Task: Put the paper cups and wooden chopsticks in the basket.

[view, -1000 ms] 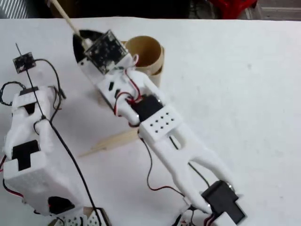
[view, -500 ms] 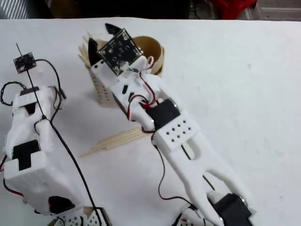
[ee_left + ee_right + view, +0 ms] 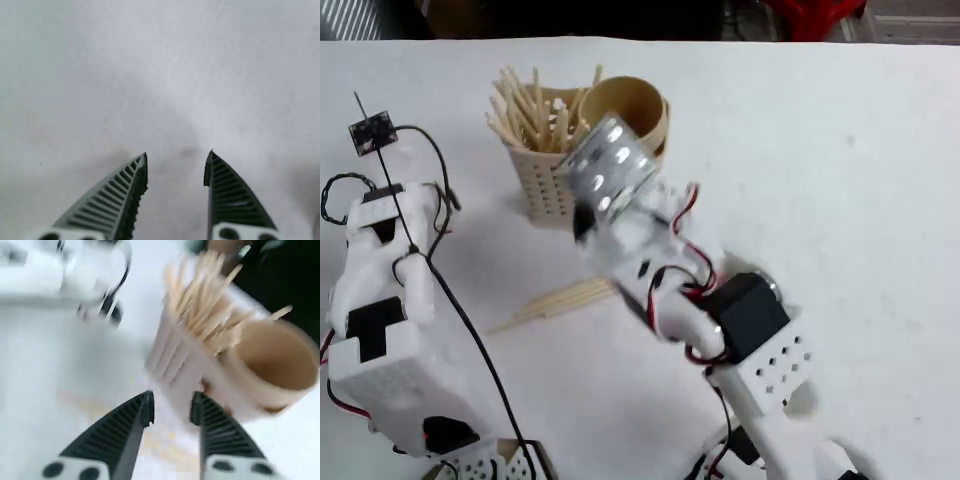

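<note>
My right gripper (image 3: 172, 407) hung empty with its jaws a little apart, just short of the basket (image 3: 542, 190). The basket stood near the far edge of the table (image 3: 840, 150), packed with upright chopsticks (image 3: 530, 110), and a paper cup (image 3: 632, 110) sat inside it. A loose bundle of chopsticks (image 3: 560, 300) lay nearer the table's middle, close beside my right arm. My left gripper (image 3: 177, 160) was partly open over bare table by the left edge. The risk, as I judged it, was that a low swing might scatter that bundle or tip the light basket.
</note>
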You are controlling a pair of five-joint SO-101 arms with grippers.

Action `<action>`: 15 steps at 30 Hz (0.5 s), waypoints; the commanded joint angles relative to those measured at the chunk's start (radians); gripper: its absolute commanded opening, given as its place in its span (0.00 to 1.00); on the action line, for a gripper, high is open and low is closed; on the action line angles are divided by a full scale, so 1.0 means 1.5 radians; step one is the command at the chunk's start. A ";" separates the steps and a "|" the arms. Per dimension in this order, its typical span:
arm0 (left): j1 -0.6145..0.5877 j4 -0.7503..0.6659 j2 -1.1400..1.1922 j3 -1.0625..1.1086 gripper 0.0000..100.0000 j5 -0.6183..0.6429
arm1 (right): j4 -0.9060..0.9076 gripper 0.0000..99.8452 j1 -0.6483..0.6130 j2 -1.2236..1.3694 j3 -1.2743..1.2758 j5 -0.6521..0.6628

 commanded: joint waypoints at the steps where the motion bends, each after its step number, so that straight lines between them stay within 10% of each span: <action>1: 0.010 -0.012 -0.002 -0.005 0.20 -0.006 | 0.121 0.16 -0.021 0.035 0.024 0.126; 7: 0.010 -0.012 -0.002 -0.005 0.20 -0.006 | 0.014 0.16 -0.019 0.172 0.177 0.341; 15: 0.010 -0.012 -0.002 -0.005 0.20 -0.006 | -0.272 0.16 -0.021 0.315 0.318 0.385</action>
